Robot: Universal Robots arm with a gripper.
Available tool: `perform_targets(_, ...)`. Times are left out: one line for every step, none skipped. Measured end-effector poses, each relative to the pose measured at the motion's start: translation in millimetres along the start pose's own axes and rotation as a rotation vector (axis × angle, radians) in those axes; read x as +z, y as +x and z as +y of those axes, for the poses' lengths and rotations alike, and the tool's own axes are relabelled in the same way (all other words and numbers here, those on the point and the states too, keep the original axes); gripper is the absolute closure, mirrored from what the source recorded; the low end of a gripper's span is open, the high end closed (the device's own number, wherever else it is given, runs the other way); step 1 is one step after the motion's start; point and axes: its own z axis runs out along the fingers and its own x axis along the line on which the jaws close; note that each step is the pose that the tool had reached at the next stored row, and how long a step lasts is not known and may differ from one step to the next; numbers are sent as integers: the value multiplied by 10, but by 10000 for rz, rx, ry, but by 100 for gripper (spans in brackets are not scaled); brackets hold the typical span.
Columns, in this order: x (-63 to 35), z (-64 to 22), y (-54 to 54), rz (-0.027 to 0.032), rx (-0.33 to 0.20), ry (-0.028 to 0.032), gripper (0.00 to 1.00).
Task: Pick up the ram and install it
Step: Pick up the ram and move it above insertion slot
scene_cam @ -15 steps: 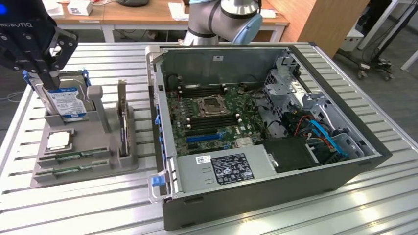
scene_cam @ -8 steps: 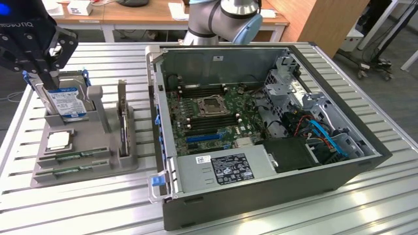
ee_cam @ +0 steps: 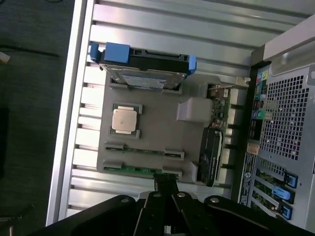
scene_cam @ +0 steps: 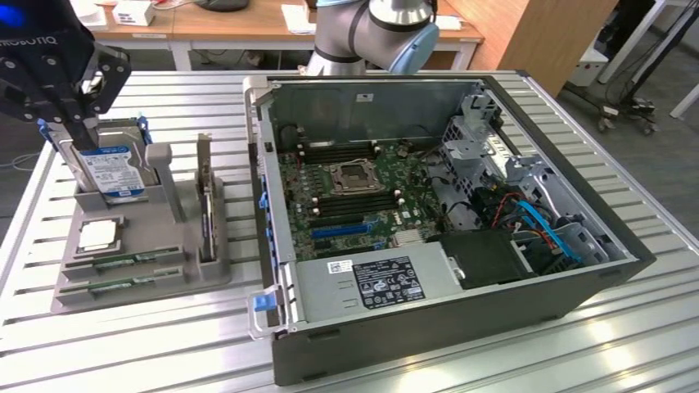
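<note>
Hovering high over the grey moulded tray (scene_cam: 142, 296), the black 2-finger gripper (ee_cam: 165, 184) has its fingers pressed together and pinches nothing, so the pick-up step looks not yet begun. The long, thin green ram (ee_cam: 138, 170) lies in a slot at the tray's near end, lined up below the fingertips, with a 2nd like stick (ee_cam: 142, 150) just beside it. A grasp would call for parted fingers straddling its thin edge. The open black computer case (scene_cam: 437, 327) stands to the exterior view's right. The upright dark expansion card (scene_cam: 205, 192) and silver blue-labelled hard drive (scene_cam: 113, 172) crowd the tray.
</note>
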Motion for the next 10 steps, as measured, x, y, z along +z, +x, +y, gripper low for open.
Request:
perform_targets(0, 0, 0, 4, -94, -2, 91)
perform_targets(0, 0, 0, 9, -190, -4, 91)
perform_targets(0, 0, 0, 12, -286, -6, 91)
perform_targets(1, 0, 0, 17, -383, -9, 91)
perform_targets(1, 0, 0, 21, -480, -11, 91)
perform_targets(1, 0, 0, 26, -588, -12, 91)
perform_targets(1, 0, 0, 30, -693, -13, 91)
perform_targets(1, 0, 0, 35, -799, -14, 91)
perform_targets(1, 0, 0, 40, -904, -15, 91)
perform_targets(1, 0, 0, 46, -1010, -15, 91)
